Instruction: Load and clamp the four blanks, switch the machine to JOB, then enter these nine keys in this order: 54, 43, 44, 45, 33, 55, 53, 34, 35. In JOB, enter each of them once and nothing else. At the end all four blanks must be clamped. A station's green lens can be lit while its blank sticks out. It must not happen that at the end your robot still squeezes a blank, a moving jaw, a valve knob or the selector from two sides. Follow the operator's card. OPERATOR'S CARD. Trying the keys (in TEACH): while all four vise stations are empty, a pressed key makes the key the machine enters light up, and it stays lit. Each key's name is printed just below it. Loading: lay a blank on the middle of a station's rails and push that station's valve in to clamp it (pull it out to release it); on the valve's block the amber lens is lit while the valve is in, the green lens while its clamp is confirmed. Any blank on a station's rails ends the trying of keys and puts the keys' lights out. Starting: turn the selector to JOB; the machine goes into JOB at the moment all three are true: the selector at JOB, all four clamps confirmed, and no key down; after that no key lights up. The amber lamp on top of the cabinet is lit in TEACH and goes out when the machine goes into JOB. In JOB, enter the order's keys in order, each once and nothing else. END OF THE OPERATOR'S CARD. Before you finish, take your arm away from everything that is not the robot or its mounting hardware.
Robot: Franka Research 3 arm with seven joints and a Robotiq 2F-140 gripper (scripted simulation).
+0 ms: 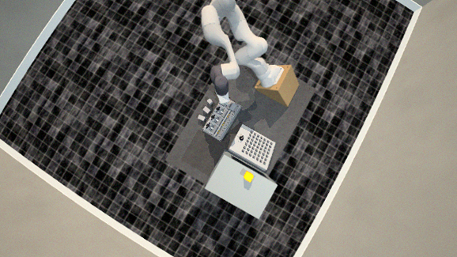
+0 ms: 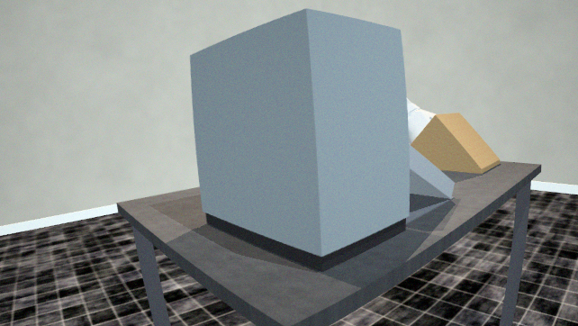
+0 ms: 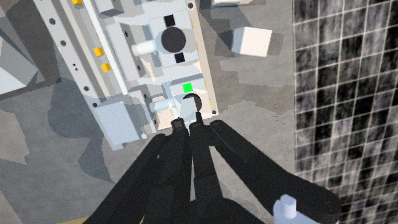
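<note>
Green lens (image 3: 188,88) glowed at the end station; your gripper (image 3: 190,107) was closed narrow beside its valve (image 3: 196,103).

Keypad (image 1: 257,148) labels too small to read; cabinet front (image 1: 250,165) mostly hidden.

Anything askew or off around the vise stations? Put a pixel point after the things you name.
Nothing stands out. Three loose blanks (image 1: 206,109) (image 3: 255,41) sit beside the stations, uspilled and whole as far as shown. The end station's green lens (image 3: 187,87) is lit, but whether its blank sticks out, I can't tell.
</note>
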